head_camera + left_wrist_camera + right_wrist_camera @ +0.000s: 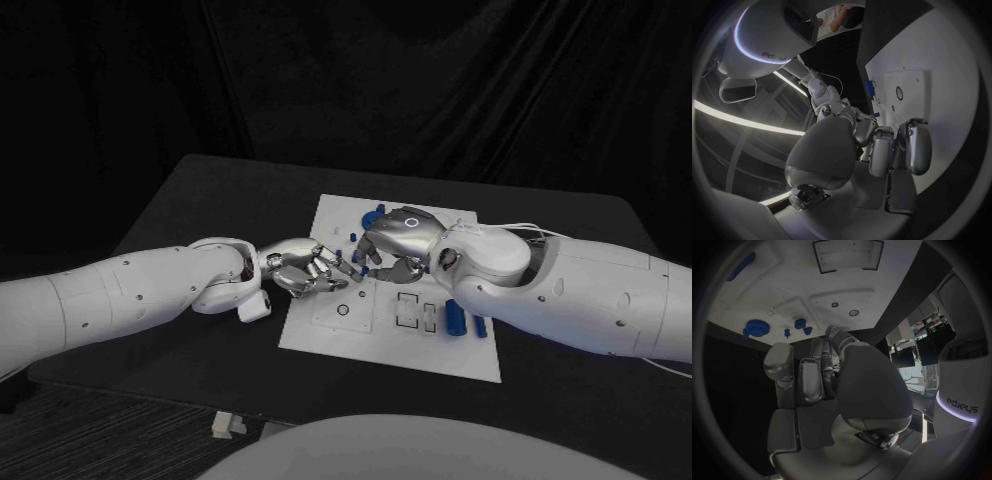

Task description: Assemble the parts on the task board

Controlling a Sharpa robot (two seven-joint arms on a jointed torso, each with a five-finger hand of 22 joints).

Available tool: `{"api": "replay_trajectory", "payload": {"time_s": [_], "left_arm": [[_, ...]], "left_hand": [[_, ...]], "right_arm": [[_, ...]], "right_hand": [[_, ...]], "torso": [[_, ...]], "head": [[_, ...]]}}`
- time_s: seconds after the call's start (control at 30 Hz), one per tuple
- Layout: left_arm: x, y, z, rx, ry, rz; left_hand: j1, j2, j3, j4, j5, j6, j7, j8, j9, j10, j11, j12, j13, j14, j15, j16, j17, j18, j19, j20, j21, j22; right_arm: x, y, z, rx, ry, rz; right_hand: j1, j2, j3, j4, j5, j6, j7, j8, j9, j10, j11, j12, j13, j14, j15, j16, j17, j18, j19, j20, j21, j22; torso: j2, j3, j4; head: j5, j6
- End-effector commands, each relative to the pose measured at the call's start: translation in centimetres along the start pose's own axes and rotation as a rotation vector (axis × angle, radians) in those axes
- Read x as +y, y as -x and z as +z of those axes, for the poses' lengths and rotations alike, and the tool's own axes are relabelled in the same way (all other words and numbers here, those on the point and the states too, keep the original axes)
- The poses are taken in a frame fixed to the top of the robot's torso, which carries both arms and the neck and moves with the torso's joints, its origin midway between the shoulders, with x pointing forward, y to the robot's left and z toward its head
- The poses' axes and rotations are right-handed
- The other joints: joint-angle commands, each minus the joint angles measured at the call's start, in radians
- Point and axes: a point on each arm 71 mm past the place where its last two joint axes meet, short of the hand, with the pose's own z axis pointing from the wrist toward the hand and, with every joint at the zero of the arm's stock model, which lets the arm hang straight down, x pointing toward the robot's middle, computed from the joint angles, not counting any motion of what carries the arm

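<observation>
The white task board (378,330) lies in the middle of the black table. My left hand (306,268) hovers at the board's left edge with its fingers (893,149) curled in. A sliver of blue shows between them, and I cannot tell whether it is a held part. My right hand (398,238) is over the board's far middle, close to the left hand, with its fingers (807,377) curled and a small blue part held at their tips. Small blue parts (800,324) and a blue gear-like part (756,328) sit on the board beyond the right hand. A long blue part (456,318) lies by the board's right edge.
More blue parts (378,212) stand at the board's far edge. Rectangular slots (408,302) and round holes (343,310) are cut into the board. Both arms close in from the sides. Black table (216,200) surrounds the board.
</observation>
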Motion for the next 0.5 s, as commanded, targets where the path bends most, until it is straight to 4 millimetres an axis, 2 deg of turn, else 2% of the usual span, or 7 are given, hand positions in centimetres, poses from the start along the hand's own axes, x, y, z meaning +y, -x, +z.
{"api": "replay_trajectory", "payload": {"time_s": [0.03,0.5], "left_arm": [[0.0,-0.22,0.12,0.013,-0.007,-0.008],[0.15,-0.29,0.22,0.012,-0.006,-0.009]], "left_hand": [[0.004,-0.025,0.03,-0.008,-0.012,0.006,-0.004,-0.001,-0.006,0.286,-0.046,0.212,0.432,0.109,-0.017,0.014,0.268,-0.03,0.001,-0.003,-0.003,0.155],[0.004,-0.025,0.031,-0.008,-0.013,-0.003,-0.004,-0.002,-0.007,0.286,-0.046,0.212,0.432,0.109,-0.017,0.014,0.268,-0.03,0.001,-0.003,-0.004,0.155]], "right_arm": [[0.26,0.09,-0.01,-0.019,0.012,-0.002],[0.41,0.0,0.16,-0.013,0.014,-0.002]], "right_hand": [[0.014,0.015,0.037,0.0,0.039,0.027,0.009,0.041,0.047,0.01,-0.002,-0.013,-0.006,0.008,0.0,-0.005,0.005,-0.025,0.012,0.0,0.0,0.136],[0.015,0.014,0.043,-0.003,0.044,0.02,0.016,0.037,0.049,0.005,0.003,-0.025,-0.014,0.01,0.005,-0.003,0.007,-0.026,0.014,0.004,0.005,0.137]], "torso": [[0.0,-0.0001,0.0003],[0.0,0.0,0.0007]], "head": [[0.0,0.0],[0.002,0.0]]}}
